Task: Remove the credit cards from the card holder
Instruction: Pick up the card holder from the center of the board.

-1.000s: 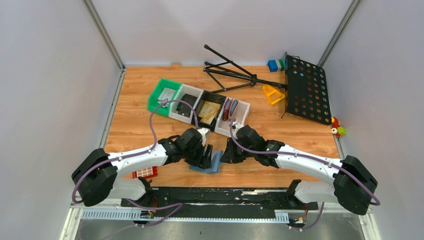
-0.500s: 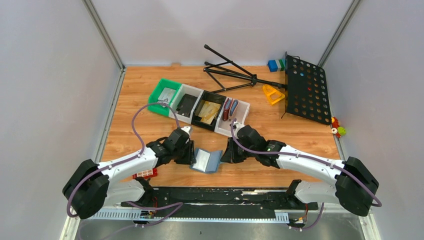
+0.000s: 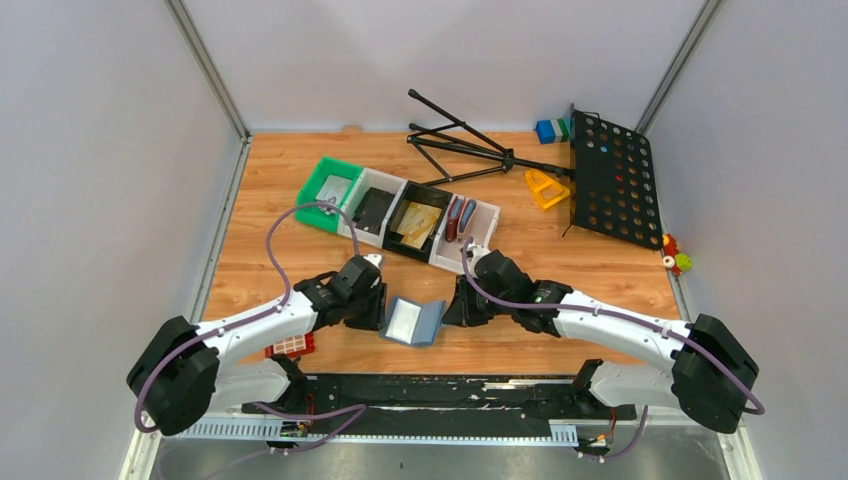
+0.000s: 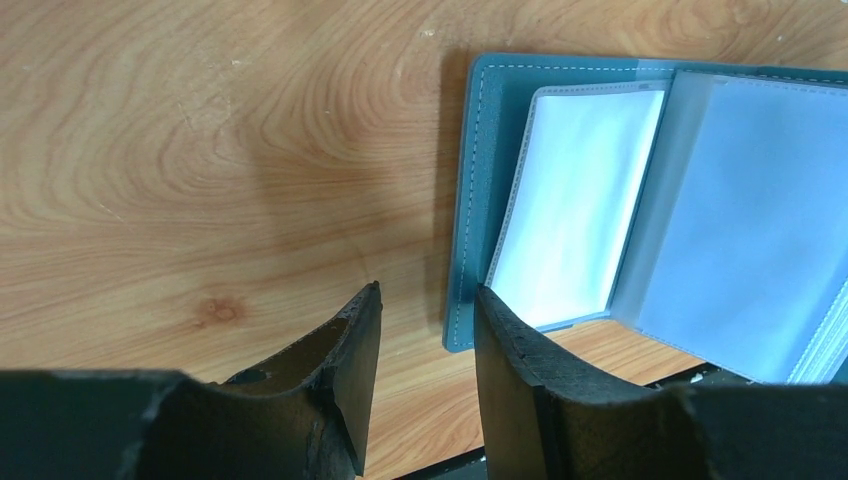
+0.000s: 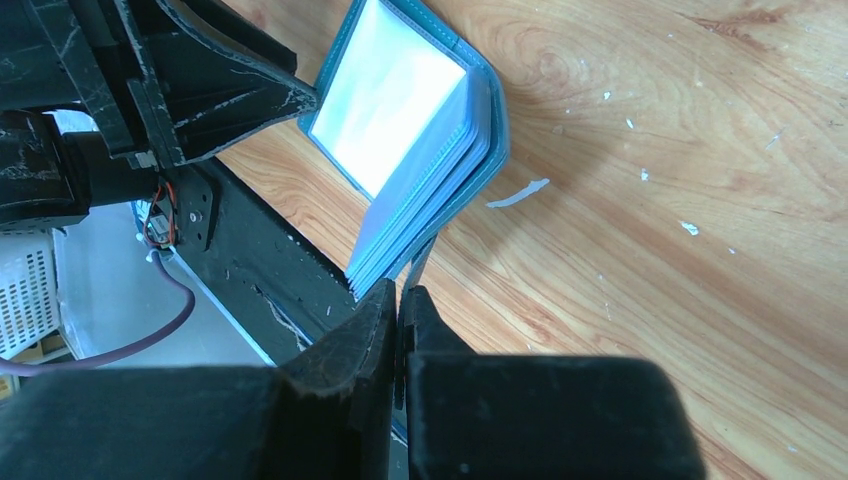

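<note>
Card holder (image 3: 413, 321), one, lies open; right gripper (image 5: 400, 292) clamps its cover, left gripper (image 4: 427, 300) stands apart, empty.

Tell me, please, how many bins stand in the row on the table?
4, side by side, left to right: green bin, first white bin, black bin, second white bin. None seems hidden.

A light wooden table (image 3: 270, 200) fills the enclosure. Near its front edge lies an open slate-blue card holder (image 3: 412, 322), its left half flat on the wood and its right half tilted up. Behind it a slanting row of four small bins (image 3: 310, 200), green, white, black and white, stands mid-table. A folded black tripod (image 3: 455, 140) lies at the back, with a yellow triangular piece (image 3: 545, 187), a black perforated panel (image 3: 610, 180) and blue and green blocks (image 3: 550, 129) to its right. A red-and-white item (image 3: 290, 345) sits at the near left.
</note>
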Controlling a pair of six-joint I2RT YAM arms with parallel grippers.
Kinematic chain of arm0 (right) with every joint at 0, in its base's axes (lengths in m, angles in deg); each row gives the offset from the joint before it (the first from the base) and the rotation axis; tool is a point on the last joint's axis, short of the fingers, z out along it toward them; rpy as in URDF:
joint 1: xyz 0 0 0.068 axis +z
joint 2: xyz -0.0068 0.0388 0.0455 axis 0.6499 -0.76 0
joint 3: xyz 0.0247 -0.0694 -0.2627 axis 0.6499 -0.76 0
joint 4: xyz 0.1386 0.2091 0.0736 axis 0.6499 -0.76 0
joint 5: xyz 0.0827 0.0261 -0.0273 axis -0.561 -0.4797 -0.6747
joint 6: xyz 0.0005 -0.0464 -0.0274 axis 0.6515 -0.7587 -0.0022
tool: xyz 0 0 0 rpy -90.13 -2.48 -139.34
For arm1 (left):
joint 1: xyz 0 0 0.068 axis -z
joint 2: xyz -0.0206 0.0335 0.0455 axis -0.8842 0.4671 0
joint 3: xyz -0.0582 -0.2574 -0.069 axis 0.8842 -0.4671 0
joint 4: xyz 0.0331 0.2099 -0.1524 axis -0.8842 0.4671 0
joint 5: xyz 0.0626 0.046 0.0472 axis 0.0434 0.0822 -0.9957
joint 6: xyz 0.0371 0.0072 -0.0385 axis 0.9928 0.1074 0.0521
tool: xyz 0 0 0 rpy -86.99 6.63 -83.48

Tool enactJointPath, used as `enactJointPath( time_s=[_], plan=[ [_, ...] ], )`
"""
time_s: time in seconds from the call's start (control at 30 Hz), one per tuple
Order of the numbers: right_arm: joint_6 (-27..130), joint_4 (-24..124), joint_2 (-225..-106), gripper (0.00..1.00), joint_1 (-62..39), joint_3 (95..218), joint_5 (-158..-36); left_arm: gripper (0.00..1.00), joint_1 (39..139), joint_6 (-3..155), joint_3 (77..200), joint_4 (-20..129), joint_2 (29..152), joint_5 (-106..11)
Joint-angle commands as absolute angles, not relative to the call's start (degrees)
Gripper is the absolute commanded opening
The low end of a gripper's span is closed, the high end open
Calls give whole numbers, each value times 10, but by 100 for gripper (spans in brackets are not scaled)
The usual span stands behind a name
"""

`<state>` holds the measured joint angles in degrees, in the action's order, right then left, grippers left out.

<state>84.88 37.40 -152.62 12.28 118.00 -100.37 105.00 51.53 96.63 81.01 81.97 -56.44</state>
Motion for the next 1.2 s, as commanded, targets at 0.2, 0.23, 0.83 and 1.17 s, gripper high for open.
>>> enactJointPath(
  time_s=[0.2, 0.23, 0.83, 1.17],
  plan=[
    [823, 373, -1521, 0, 126, 1209, -1003, 53, 1047, 521, 988, 803, 691, -562],
    [821, 373, -1525, 0, 126, 1211, -1005, 56, 1047, 515, 982, 791, 675, -547],
    [819, 388, -1552, 0, 125, 1220, -1027, 63, 1052, 494, 946, 603, 732, -357],
    [821, 390, -1553, 0, 126, 1222, -1031, 78, 1065, 526, 974, 636, 798, -365]
  ],
)
